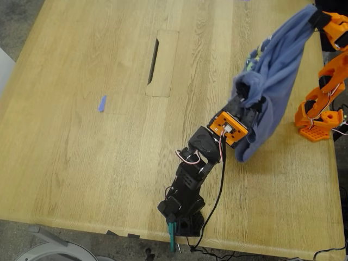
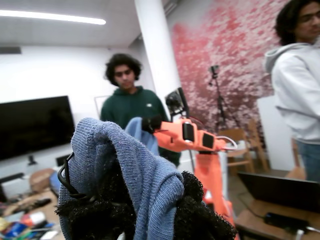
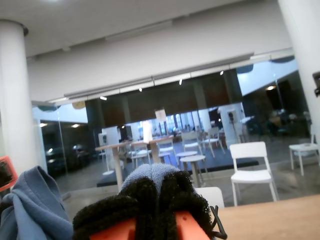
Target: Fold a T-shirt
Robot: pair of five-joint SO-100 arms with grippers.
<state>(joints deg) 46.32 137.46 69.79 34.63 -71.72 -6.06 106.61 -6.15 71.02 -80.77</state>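
The T-shirt (image 1: 277,70) hangs off the worktop (image 1: 81,152) as a sagging blue band toward 2 o'clock in the exterior view, strung between two arms. Its upper end is at the orange arm at 1 o'clock, and its lower end droops in a loop past the black arm's orange head, near 4 o'clock. My first pincer (image 1: 246,104) rides on the black arm that rises from 6 o'clock. Its wrist view shows my first pincer (image 2: 145,210) closed narrow, a ridge of blue knit squeezed between the black foam pads (image 2: 200,215), with the orange arm facing it. My second pincer (image 1: 321,22) is at the orange arm's tip. In its wrist view my second pincer (image 3: 150,200) is likewise pinched tight, with only a small hump of cloth showing above the pads (image 3: 180,195). The lowest fold seems to brush the wood, though I cannot tell for sure. The shirt's print is barely visible, just specks of colour at the bunched edge. The orange arm is cut off by the picture's edge. A small blue strip (image 1: 102,103) lies alone at 9 o'clock, well apart, and a dark slot (image 1: 154,61) sits at 11 o'clock. Two people (image 2: 130,100) stand blurred behind.
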